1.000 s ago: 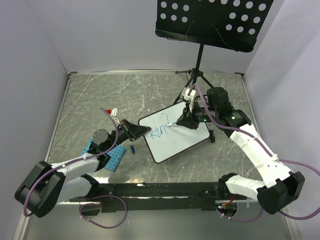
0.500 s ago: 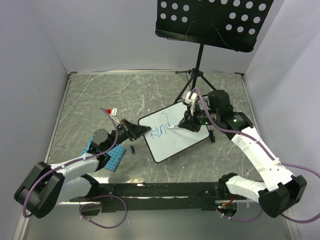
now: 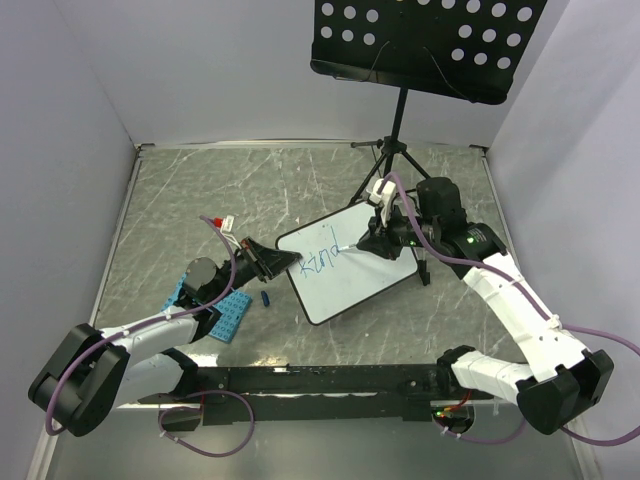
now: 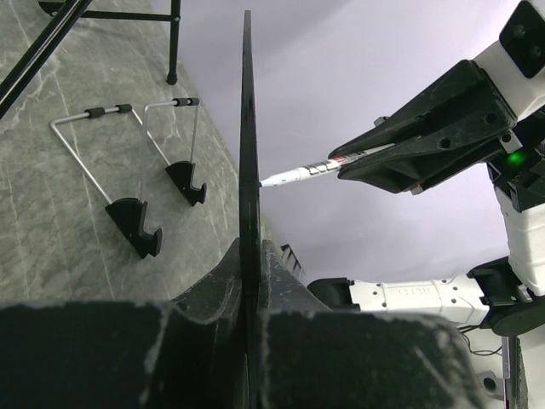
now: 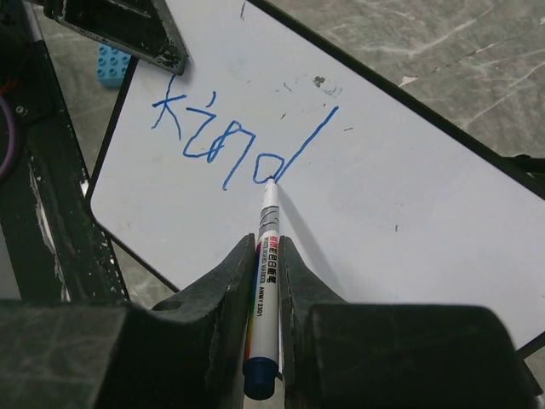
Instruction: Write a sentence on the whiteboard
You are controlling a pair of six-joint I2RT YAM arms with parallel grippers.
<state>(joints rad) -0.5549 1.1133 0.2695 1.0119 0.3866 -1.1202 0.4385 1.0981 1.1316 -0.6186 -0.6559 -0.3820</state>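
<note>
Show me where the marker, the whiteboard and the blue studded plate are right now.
marker (image 5: 267, 223), right wrist view, white barrel.
whiteboard (image 3: 355, 285), top view, bare white face.
blue studded plate (image 3: 229, 318), top view, studded face.

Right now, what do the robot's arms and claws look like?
The left arm and right arm are white with black joints. Purple cables loop along them. The left claw and right claw are black wedges. A green light glows by the right one.
</note>
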